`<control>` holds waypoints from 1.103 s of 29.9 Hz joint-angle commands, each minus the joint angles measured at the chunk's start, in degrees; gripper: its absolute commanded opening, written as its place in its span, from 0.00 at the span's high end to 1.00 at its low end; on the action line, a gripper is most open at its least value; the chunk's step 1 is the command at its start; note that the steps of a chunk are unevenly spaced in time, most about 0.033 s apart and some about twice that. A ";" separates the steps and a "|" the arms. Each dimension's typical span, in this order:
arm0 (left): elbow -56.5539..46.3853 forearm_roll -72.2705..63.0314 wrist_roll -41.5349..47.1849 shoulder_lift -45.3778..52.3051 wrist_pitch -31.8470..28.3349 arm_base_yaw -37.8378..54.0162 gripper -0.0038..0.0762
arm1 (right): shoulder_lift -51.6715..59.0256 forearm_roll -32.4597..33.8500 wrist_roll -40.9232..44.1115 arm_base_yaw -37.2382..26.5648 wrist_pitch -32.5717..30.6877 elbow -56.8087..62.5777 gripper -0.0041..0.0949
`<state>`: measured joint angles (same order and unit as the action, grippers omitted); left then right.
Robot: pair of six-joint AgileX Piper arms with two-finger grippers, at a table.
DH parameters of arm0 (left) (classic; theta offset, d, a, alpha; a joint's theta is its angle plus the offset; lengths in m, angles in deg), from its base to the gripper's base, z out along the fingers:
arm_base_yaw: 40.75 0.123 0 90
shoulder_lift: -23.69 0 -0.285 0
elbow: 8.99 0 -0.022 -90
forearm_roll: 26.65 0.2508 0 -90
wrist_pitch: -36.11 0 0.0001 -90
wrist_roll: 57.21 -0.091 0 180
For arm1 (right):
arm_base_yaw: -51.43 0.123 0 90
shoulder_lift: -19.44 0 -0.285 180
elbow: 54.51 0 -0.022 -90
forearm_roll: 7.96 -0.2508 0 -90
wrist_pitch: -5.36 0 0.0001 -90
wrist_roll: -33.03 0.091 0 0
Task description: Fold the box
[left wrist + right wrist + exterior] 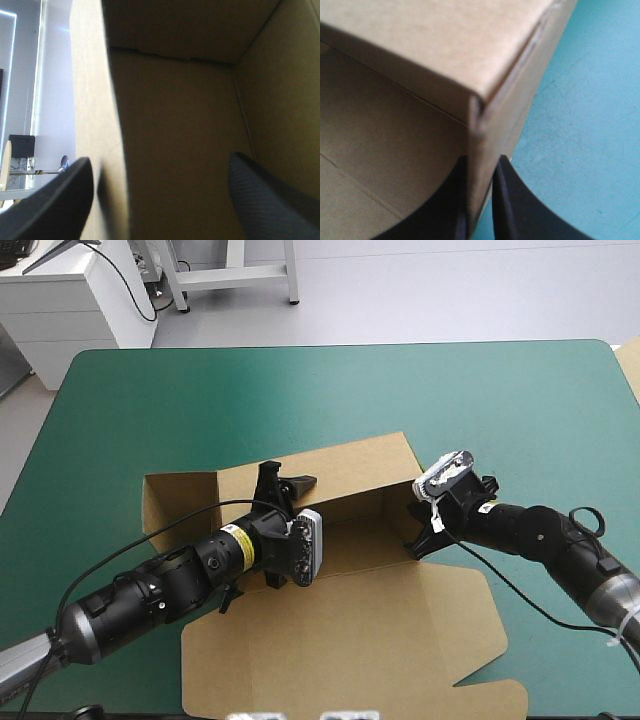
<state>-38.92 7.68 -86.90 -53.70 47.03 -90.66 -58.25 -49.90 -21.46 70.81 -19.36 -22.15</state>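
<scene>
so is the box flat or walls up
Walls partly up: the box has far and right walls raised; near flap lies flat.

the teal-green cover (300,390) is bare along the table's far edge and at its far left corner. the box (350,465) with raised walls fills the middle, its flat lid (350,640) reaching the near edge.

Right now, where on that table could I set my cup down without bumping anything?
The wide teal-green strip between the box and the table's far edge is bare, and so is the far left corner. The middle and near side are crowded: the box spreads there, with the left hand astride one wall and the right hand pinching another.
</scene>
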 commanded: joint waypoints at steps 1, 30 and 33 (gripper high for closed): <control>1.32 -2.00 1.92 3.51 0.57 -1.74 0.19 | 1.30 -1.40 -1.40 0.73 -1.18 -1.75 0.98; 15.60 -7.74 2.45 7.47 12.68 -10.86 0.93 | 1.30 8.58 9.27 0.62 6.74 -1.75 0.98; 18.97 -9.80 2.45 6.64 19.72 -10.33 0.93 | 1.30 8.58 9.27 0.62 6.74 -1.75 0.98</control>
<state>-24.66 -0.23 -85.13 -47.31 64.31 -101.04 -58.31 -41.57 -11.23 71.17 -14.00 -22.21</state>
